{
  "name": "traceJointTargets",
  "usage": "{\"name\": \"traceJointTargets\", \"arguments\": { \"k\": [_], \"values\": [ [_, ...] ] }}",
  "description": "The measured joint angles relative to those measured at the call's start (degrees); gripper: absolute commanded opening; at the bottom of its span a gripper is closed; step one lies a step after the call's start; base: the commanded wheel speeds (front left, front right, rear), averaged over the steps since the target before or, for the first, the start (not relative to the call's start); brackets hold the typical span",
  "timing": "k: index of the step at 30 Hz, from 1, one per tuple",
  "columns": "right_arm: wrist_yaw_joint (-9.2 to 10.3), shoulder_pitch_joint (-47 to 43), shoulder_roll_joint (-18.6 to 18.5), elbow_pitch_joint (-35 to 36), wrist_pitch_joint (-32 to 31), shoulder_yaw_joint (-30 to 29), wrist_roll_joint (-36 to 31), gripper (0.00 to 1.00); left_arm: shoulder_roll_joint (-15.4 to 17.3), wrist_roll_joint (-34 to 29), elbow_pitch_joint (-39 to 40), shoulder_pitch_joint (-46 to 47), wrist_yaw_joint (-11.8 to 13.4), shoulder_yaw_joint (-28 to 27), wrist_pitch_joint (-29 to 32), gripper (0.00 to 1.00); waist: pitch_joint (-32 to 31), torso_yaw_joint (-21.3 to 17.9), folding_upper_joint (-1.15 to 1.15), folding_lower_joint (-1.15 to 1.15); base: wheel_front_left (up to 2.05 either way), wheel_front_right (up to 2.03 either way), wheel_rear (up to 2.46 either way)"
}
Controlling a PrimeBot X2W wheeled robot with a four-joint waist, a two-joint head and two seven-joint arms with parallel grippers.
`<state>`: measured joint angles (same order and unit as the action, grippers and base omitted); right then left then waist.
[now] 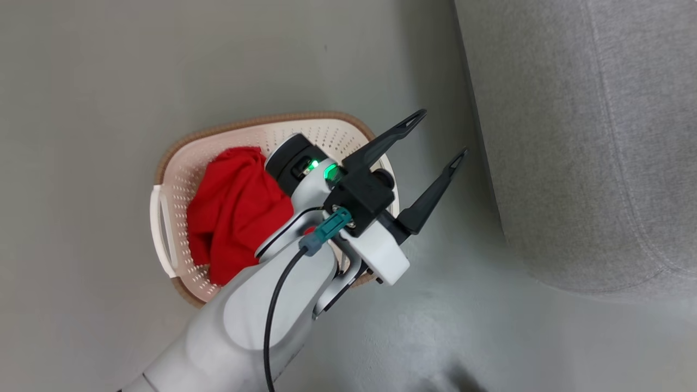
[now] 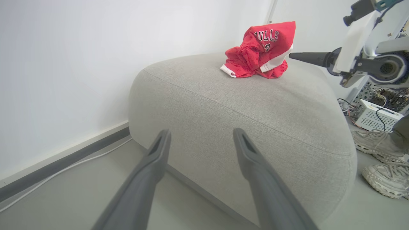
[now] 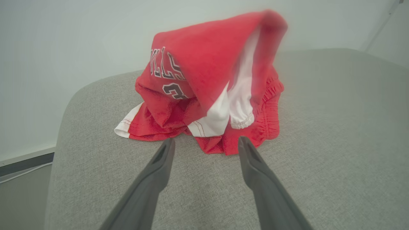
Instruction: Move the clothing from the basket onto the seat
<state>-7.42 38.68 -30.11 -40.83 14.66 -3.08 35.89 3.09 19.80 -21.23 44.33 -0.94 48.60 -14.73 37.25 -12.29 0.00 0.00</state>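
Plain white wall point(image 2: 64, 64); dark skirting point(image 2: 64, 162); grey floor point(image 1: 81, 81); perhaps electronics point(image 2: 377, 116) far right

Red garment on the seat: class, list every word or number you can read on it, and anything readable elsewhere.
"ULLS": white letters on the red garment lying on the seat; a fold hides the start.
"3": below those letters, partly creased.
White box beside the seat: too small to read.
Clothing in the basket: no text shows.

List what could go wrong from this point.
The lettered garment on the seat lies right at the tips of the open right gripper; retreating might snag it. The other garment in the basket is partly hidden under the left arm, so a grasp may miss. A person's shoes stand near the seat.
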Motion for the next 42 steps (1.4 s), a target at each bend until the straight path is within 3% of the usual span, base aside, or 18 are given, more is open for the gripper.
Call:
{"name": "traceJointTargets", "arguments": {
  "k": [17, 31, 42],
  "values": [
    [0.01, -9.12, 4.67, 14.02, 0.0, 5.92, -3.36, 1.0, -0.43, -3.25, 0.33, -15.29, 1.74, -16.45, 0.0, 1.0, -14.68, 5.63, 0.0, 0.0, 0.0, 0.0, 0.0],
    [0.01, -14.82, 8.08, 19.11, 0.0, 11.43, -8.4, 1.0, -0.59, -7.54, 0.74, -26.77, 3.11, -32.09, 0.01, 1.0, -25.61, 12.22, 0.0, 0.0, 0.0, 0.0, 0.0],
    [0.01, -22.14, 12.45, 20.24, 0.0, 14.6, -9.35, 1.0, -0.35, -10.65, 2.9, -38.32, 4.05, -42.62, 0.01, 1.0, -32.9, 13.05, 0.0, 0.0, 0.0, 0.0, 0.0]
  ]
}}
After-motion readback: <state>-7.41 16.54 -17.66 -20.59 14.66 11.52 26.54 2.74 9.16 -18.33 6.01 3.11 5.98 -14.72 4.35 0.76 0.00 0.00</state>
